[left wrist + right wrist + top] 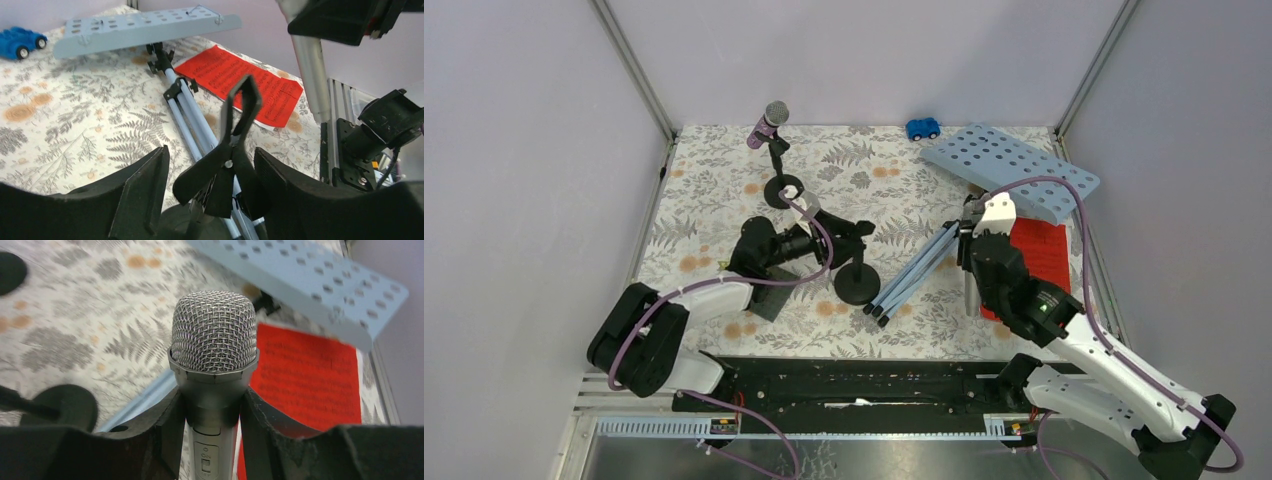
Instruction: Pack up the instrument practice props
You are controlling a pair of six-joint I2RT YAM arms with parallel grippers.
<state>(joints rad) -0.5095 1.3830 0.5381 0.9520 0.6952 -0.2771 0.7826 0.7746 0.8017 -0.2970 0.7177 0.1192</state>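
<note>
My left gripper [857, 236] [212, 155] is open, its jaws on either side of the clip of a black round-based mic mount [856, 285] [235, 145]. My right gripper [970, 236] [214, 395] is shut on the silver microphone [214, 340] [310, 75], held above the table. The purple microphone [769, 125] sits in the other black mount [782, 192] at the back. The pale-blue perforated sheet-music holder [1009, 168] [145, 27] lies tipped over, with its tripod legs [919, 268] [187, 120] pointing to the front. A red music sheet [1042, 250] [305, 375] lies at the right.
A small blue toy car [923, 128] [20, 42] sits at the back edge. Purple walls and metal frame posts close in the patterned table [714, 200]. A black rail [854, 385] runs along the near edge.
</note>
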